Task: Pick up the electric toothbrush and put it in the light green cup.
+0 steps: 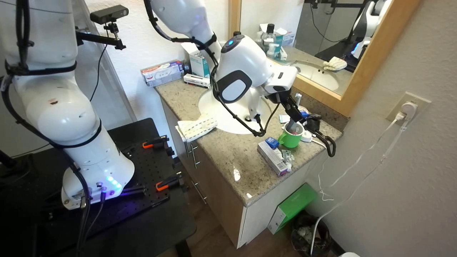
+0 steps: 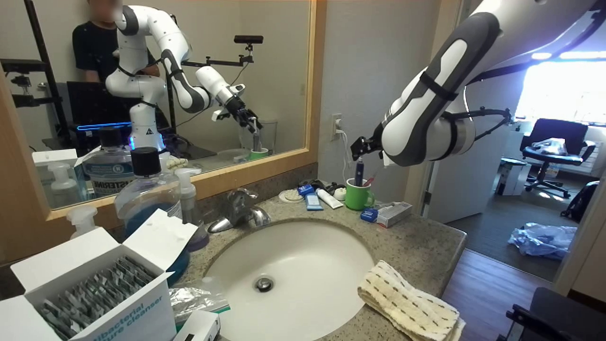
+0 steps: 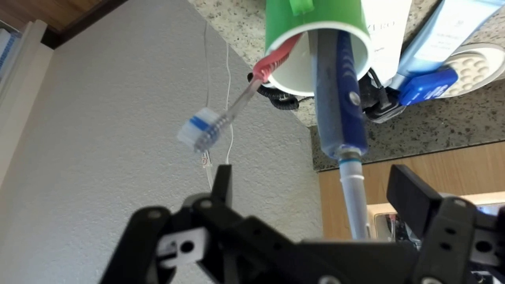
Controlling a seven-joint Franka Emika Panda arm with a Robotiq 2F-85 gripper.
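- Well, the blue-and-grey electric toothbrush (image 3: 341, 98) stands inside the white-lined round green mug (image 2: 356, 199), the lower part of its handle below the rim, its pale slim head sticking up.
- I see the black end effector (image 3: 311, 173) above the mug, its two fingers (image 3: 410, 193) spread wide; in the wrist view that slim head sits between them, with a gap on either side.
- From the same mug leans a pink manual toothbrush with a clear neck (image 3: 262, 71), slanting away from the electric one.
- All this rests on the speckled stone counter (image 2: 421, 246), past the white oval sink (image 2: 307, 284).
- Just beside the mug lie a small blue container (image 2: 369, 214) and a long pale carton (image 2: 395, 214); on the opposite side, a white tube (image 2: 329, 199).
- A folded cream cloth with dark dashed lines (image 2: 409, 303) lies by the sink.
- Across the basin stand a clear black-capped bottle of blue liquid (image 2: 147, 194) and an open white cardboard box of sachets (image 2: 147, 308).
- The wood-framed mirror (image 2: 279, 57) reflects the white jointed arm (image 1: 242, 64).
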